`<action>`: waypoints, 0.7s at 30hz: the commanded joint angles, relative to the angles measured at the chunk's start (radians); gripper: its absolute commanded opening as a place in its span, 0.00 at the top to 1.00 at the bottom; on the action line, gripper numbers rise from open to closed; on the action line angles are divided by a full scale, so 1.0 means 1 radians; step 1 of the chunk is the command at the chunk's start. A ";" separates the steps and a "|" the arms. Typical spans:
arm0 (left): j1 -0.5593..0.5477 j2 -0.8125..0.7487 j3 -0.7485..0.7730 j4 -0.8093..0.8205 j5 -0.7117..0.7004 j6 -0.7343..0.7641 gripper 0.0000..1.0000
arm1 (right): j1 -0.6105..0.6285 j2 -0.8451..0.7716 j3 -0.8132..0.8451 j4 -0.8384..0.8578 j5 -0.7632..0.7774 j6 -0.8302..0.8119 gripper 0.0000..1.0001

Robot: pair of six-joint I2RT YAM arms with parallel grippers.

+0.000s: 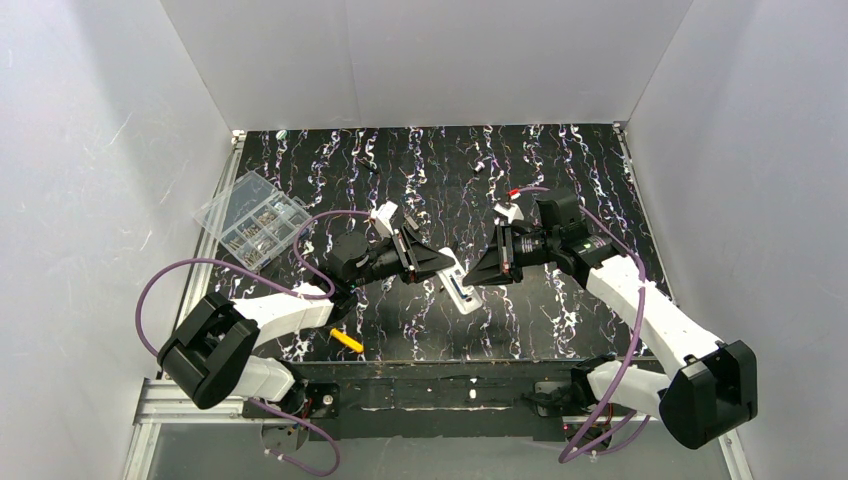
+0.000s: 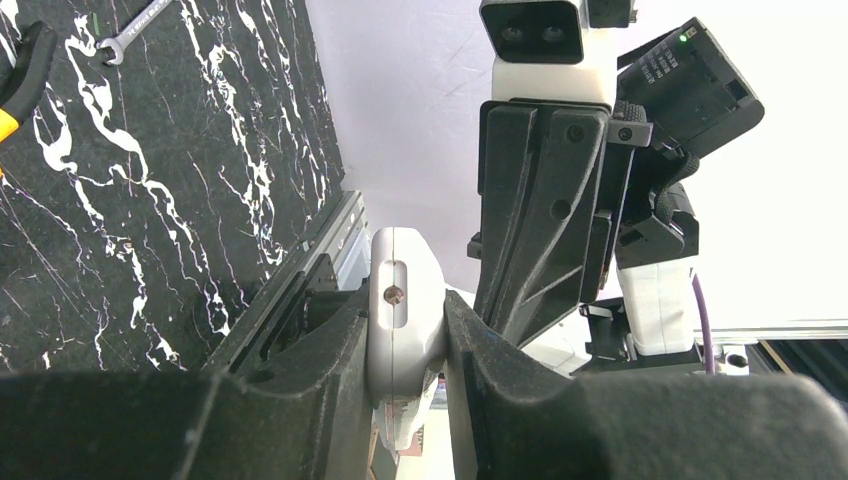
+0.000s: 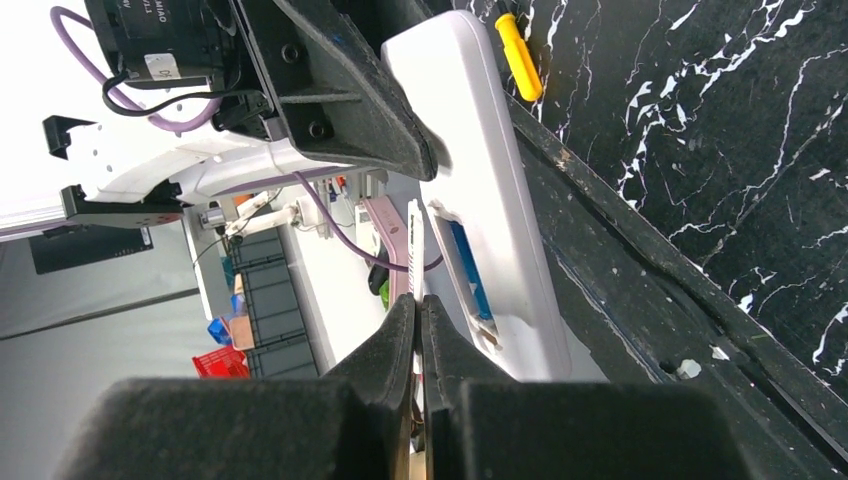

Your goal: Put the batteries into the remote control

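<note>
Remote control point(image 3: 480, 150), white rectangular plastic, clamped in left gripper point(image 2: 405, 345). Blue cylindrical battery point(image 3: 468, 268) seated in recess point(image 3: 488, 322). Right gripper point(image 3: 418, 310) pinching thin white plate point(image 3: 415, 235), likely cover; next: align over recess.

The remote control point(image 1: 465, 293) is held over the middle of the desk point(image 1: 580, 170). Its far end is clamped in the left tool point(image 1: 447, 265), which reaches in from 9 o'clock. The right tool point(image 1: 473, 277) comes in from 3 o'clock, pinching a thin flat piece point(image 3: 414, 235) just beside the remote's recess, in which a battery point(image 3: 468, 272) lies. The compartment box point(image 1: 253, 220) sits at 10 o'clock by the desk's left edge. The screwdriver lies at 7 o'clock near the front edge.
</note>
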 commanded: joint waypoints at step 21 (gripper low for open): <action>-0.003 -0.027 0.037 0.094 0.036 -0.006 1.00 | -0.004 0.027 -0.020 0.031 -0.013 -0.015 0.99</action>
